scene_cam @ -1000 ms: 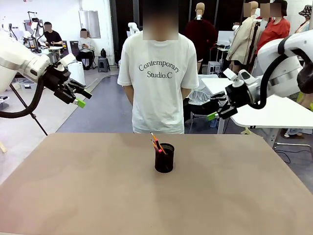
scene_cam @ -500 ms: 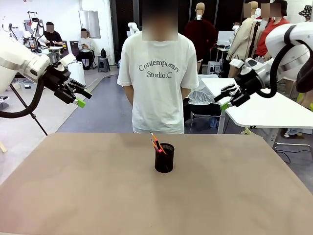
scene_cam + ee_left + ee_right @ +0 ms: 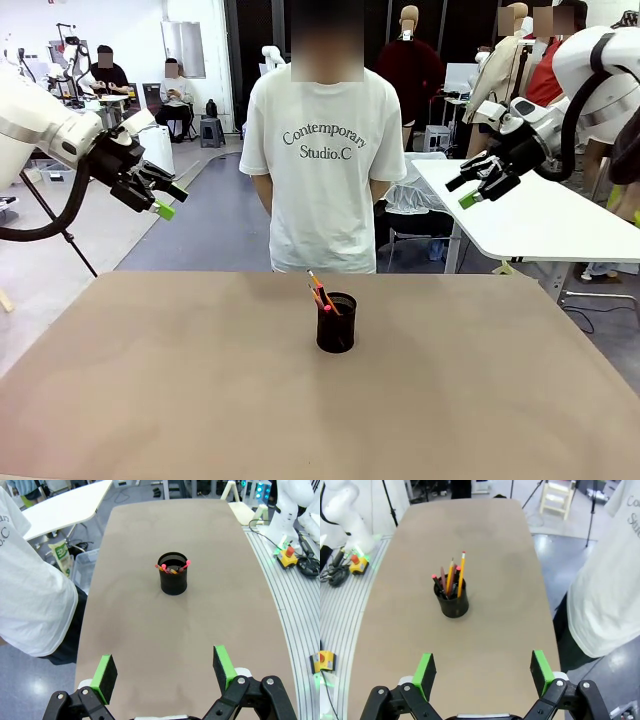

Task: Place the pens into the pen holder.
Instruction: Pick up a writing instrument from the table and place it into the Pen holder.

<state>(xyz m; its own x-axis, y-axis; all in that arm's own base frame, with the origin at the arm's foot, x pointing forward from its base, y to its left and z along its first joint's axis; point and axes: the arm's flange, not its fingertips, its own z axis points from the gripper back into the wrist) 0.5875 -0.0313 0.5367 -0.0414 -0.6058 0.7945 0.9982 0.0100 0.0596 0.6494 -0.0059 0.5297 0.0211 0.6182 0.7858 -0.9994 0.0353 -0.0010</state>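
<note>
Pens point(image 3: 451, 580) stand in pen holder point(image 3: 336, 322); left tool point(image 3: 165, 667), right tool point(image 3: 482, 672) spread, empty

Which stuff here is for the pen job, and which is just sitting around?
For the job:
- pens, standing in the holder
- pen holder

Just around:
- brown table beneath it
- white table behind
- red button box beside the table

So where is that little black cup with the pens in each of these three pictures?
Front view: the pen holder stands at the table's middle, just before the person.
Left wrist view: upper middle, beyond the green-padded fingers.
Right wrist view: left of centre, pens sticking up.
Shared landmark: the person's white T-shirt beside the table.
</note>
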